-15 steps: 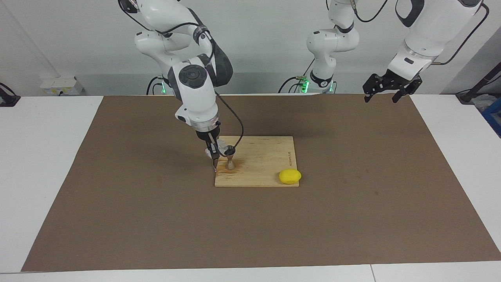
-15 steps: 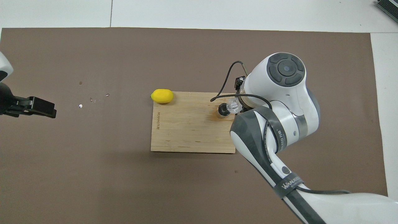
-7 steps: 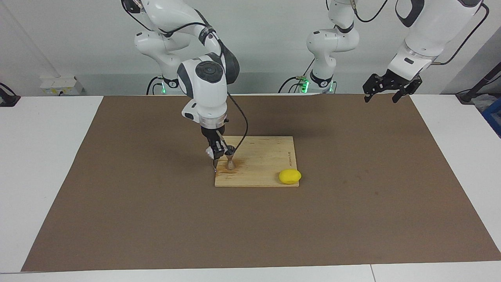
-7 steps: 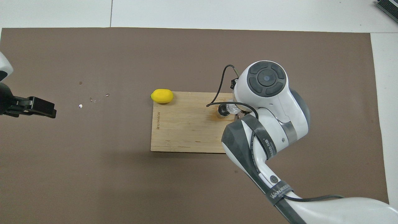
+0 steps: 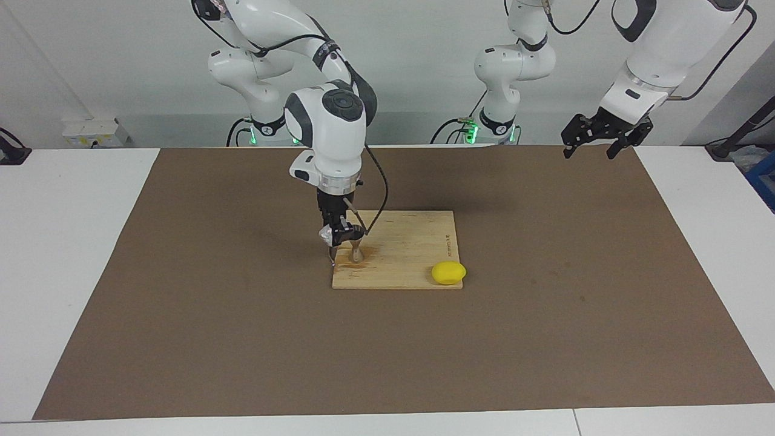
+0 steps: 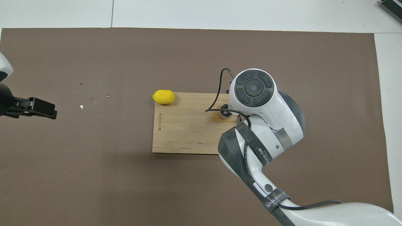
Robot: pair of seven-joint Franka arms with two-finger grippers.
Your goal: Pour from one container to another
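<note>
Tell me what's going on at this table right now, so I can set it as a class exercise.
The right hand holds a small glass cup over the wooden board, close above the steel jigger standing on it, as if pouring into it. A brownish stain on the board surrounds the jigger's foot. A lemon lies at the board's corner toward the left arm's end, farther from the robots than the jigger. The left hand waits in the air, open, over the mat's edge.
</note>
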